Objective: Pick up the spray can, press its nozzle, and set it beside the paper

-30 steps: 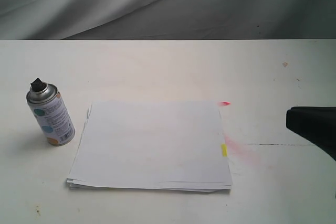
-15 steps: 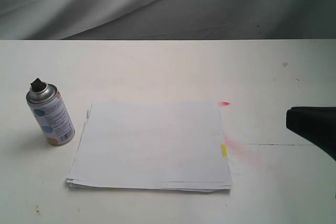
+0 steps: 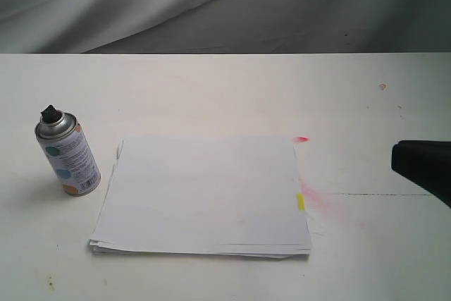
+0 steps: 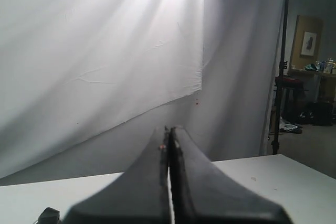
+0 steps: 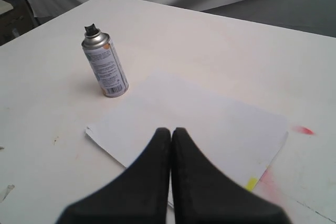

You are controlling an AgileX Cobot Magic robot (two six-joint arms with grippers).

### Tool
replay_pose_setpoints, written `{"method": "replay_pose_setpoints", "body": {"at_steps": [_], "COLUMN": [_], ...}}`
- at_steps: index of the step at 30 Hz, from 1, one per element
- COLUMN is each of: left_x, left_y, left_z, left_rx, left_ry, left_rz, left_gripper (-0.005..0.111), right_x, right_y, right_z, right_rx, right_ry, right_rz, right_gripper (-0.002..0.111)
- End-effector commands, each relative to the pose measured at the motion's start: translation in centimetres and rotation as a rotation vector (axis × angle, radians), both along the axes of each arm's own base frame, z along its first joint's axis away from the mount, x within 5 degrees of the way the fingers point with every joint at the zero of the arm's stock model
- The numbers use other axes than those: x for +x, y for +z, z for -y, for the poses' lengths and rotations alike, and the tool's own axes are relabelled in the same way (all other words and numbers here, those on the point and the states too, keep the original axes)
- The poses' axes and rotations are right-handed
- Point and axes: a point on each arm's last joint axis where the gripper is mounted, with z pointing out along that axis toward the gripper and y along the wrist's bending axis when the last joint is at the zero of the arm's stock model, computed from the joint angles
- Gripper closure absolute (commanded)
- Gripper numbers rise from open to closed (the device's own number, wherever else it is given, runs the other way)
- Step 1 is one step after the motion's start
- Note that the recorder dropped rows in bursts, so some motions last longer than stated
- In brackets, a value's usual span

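Observation:
The spray can (image 3: 67, 156) stands upright on the white table, just left of the paper (image 3: 204, 195); its black nozzle (image 3: 50, 113) tops the silver dome. The right wrist view shows the can (image 5: 105, 64) and the paper (image 5: 210, 129) with its yellow tab (image 5: 252, 183). My right gripper (image 5: 171, 129) is shut and empty, held above the paper's near side; in the exterior view it is a black shape (image 3: 421, 167) at the right edge. My left gripper (image 4: 168, 128) is shut and empty, pointing at the backdrop, with the black nozzle tip (image 4: 50, 216) low in that view.
Red spray marks (image 3: 301, 139) stain the table by the paper's right side, with a fainter pink smear (image 3: 328, 202) below. A white cloth backdrop (image 3: 211, 5) hangs behind the table's far edge.
The right gripper has drawn back slightly toward the right edge of the exterior view. The can and paper have not moved.

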Motion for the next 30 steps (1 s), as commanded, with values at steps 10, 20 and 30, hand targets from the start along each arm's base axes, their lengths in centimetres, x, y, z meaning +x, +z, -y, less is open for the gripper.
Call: {"method": "replay_pose_setpoints", "body": {"at_steps": [10,20,30], "left_x": [-0.1,-0.1,-0.1], "left_y": [-0.2,-0.2,-0.2], "left_z": [0.1,0.1,0.1], "left_rx": [-0.010,-0.010,-0.006], "left_ry": [-0.013,-0.013,-0.012], "left_rz": [-0.002,-0.002,-0.001], "left_gripper": [0.107,0.107,0.107], "right_x": [-0.2,-1.7,-2.1], "right_y": [0.3,-3.5,-7.9], "right_z": [0.9,4.5,5.7], "right_rx": [-0.018,0.020,0.006], "right_ry": [-0.105,-0.542,-0.680], "right_rz": [0.074,0.189,0.183], "right_gripper": [0.108,0.108,0.108]}}
